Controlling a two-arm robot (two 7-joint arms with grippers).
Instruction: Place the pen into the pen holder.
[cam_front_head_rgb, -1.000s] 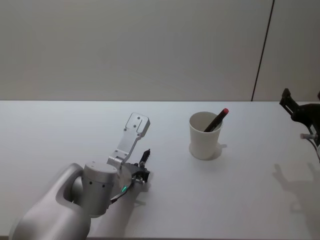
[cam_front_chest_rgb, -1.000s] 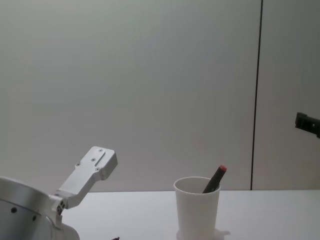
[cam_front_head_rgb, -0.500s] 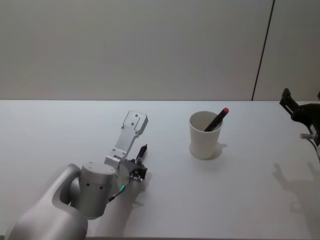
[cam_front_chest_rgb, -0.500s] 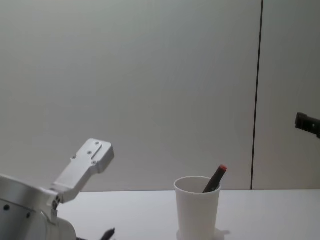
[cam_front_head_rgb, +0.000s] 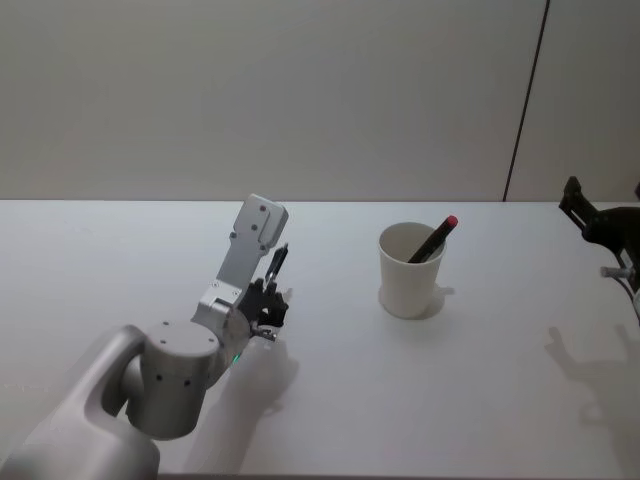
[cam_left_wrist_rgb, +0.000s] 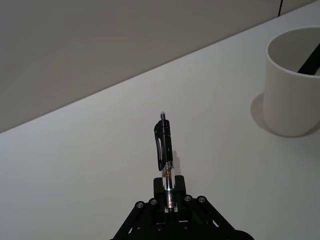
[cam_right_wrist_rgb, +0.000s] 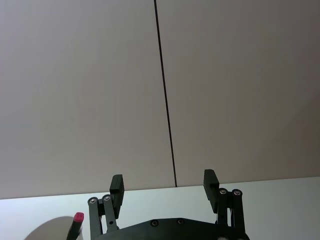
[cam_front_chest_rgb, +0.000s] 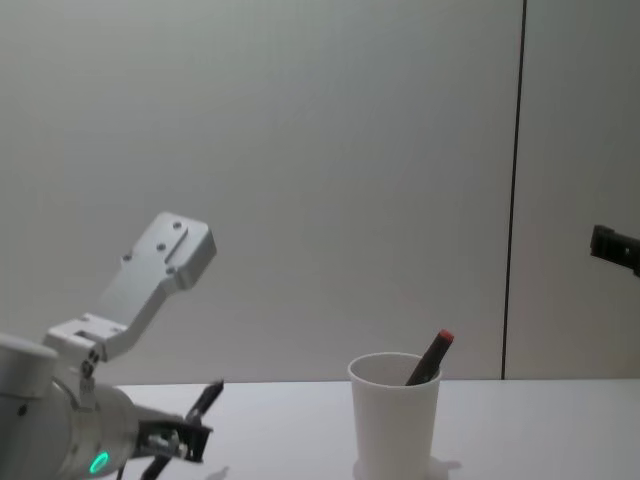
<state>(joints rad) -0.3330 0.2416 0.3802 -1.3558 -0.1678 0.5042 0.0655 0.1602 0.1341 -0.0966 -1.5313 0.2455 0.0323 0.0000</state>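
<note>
While the left tool is closed on the black pen, clamping it near one end, the rest of the barrel sticks out beyond the fingertips with the clip end farthest from the grip. From the head camera the pen points toward about 12 o'clock, away from the robot. From the chest camera its free end tilts up toward 1 o'clock, raised off the counter.

The pen holder, a plain white paper cup, stands upright on the counter at about 3 o'clock from the held pen, well apart from it. A second pen, dark with a red cap, already rests inside the cup. It leans against the rim toward 2 o'clock, and its cap pokes out above the edge.

At the 3 o'clock edge of the head picture the right tool hangs above the counter, apart from the cup. Its own wrist camera shows both fingers spread wide with nothing between them, facing the pale wall.
</note>
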